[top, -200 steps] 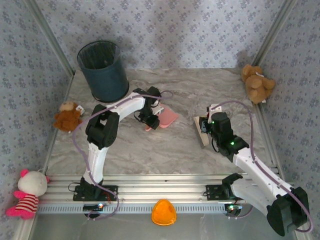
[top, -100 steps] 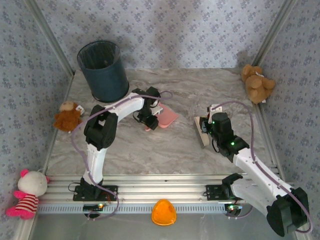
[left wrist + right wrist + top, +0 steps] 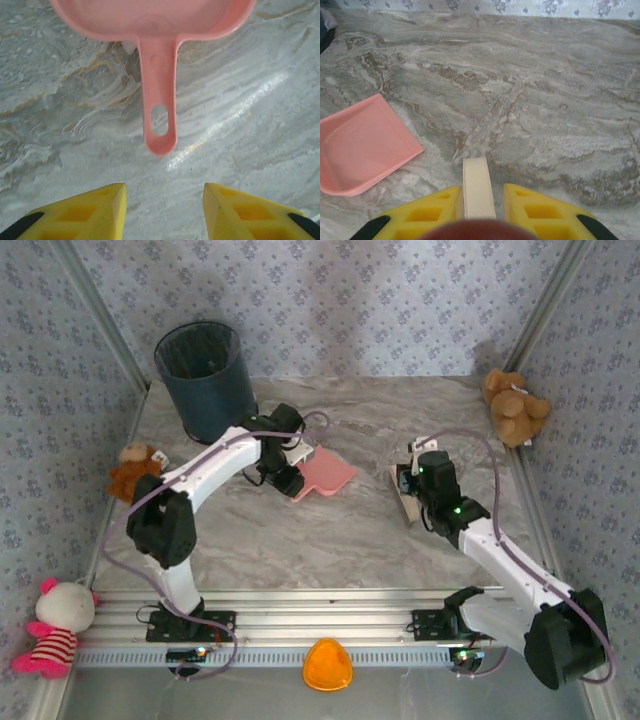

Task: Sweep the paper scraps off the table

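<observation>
Left gripper (image 3: 164,192) gapes empty near the cropped pink dustpan (image 3: 159,80); right gripper (image 3: 481,190) clamps a half-hidden cream strip (image 3: 477,172)

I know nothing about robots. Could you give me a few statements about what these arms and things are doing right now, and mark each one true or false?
1. The left gripper is clamped on the pink dustpan's handle. False: its jaws stand open, just short of the handle's tip and apart from it.
2. The right gripper is shut on a cream strip. True.
3. The dark bin stands at the far left corner of the table. True.
4. The pink dustpan lies inside the bin. False: it lies flat on the table, between the two grippers.
5. A brown teddy bear sits by the table's far right edge. True.
</observation>
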Available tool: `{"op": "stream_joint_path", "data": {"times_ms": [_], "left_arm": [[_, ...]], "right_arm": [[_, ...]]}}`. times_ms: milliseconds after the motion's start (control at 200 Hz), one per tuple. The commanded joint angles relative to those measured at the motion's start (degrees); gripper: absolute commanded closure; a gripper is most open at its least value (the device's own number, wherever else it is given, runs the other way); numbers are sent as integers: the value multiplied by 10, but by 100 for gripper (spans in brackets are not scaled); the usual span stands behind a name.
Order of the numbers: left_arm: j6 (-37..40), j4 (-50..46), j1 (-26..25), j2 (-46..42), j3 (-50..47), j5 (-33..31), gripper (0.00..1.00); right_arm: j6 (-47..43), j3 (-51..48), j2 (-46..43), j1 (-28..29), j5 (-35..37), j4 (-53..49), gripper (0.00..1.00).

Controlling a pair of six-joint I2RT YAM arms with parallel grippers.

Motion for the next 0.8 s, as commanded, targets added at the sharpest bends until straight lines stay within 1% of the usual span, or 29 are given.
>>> {"op": "stream_joint_path", "data": {"times_ms": [0,230,385,585,800], "left_arm": [[-14,-8,13,-67,-25,4,57],[-53,42,63,-179,-94,-3,56],[-66,82,97,-234,-149,12,56],[-71,136,104,-272,-213,5,56],[-74,144,113,-275,-222,11,56]], "right_arm": [[-44,46,29,-6,22,46,100],[-104,108,116,-9,41,79,100],[-139,136,168,-4,44,114,100],[-194,156,226,19,56,177,100],[-261,157,279,59,60,260,100]]}}
